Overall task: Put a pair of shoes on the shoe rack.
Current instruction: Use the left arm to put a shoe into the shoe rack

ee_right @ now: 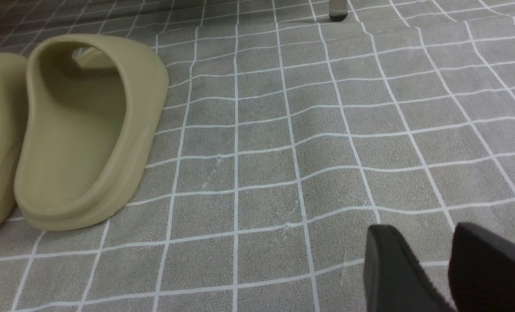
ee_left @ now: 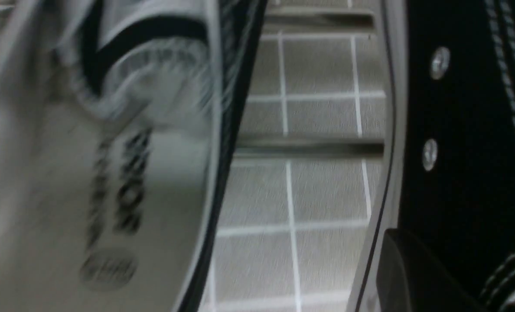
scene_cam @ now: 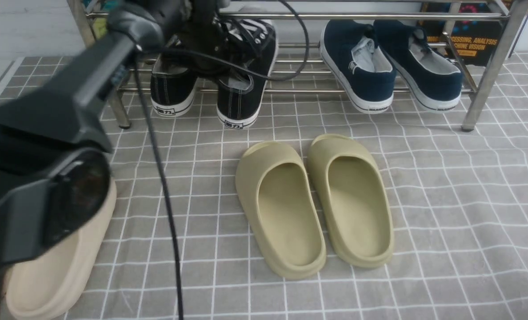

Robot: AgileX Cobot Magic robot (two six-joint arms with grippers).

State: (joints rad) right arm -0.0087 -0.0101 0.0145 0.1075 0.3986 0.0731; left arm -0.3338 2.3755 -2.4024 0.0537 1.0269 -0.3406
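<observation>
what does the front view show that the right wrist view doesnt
Only the front view: the shelves of the shoe rack, with the black sneakers and navy slip-ons resting on its bars, the left arm stretched out to the sneakers, and a beige slide. Only the right wrist view: the right gripper, part open and empty, above the floor. Both: the olive slides, the grey checked cloth and one leg of the shoe rack.
</observation>
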